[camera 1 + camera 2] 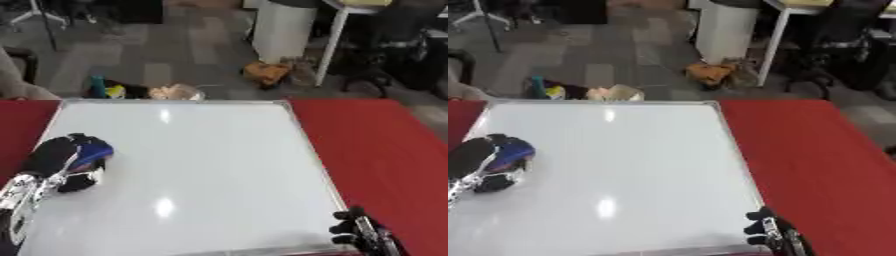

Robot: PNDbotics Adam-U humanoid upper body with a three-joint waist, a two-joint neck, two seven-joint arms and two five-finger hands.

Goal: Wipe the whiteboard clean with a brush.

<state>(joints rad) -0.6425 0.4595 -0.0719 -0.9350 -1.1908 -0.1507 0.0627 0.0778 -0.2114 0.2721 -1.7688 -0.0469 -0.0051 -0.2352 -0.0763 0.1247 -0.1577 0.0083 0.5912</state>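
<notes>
A white whiteboard (pixel 201 170) with a silver frame lies flat on the red table (pixel 376 145); its surface shows no marks, only light reflections. My left hand (pixel 54 159) rests on the board's left side, fingers curled round a blue brush (pixel 92 151) that is pressed on the surface. My right hand (pixel 363 232) shows at the board's lower right corner, fingertips dark and pointing left, holding nothing.
Beyond the table's far edge is a grey floor with an orange bag (pixel 266 72), a white bin (pixel 282 27), a white table leg (pixel 331 42) and small clutter (pixel 140 91) near the board's top edge.
</notes>
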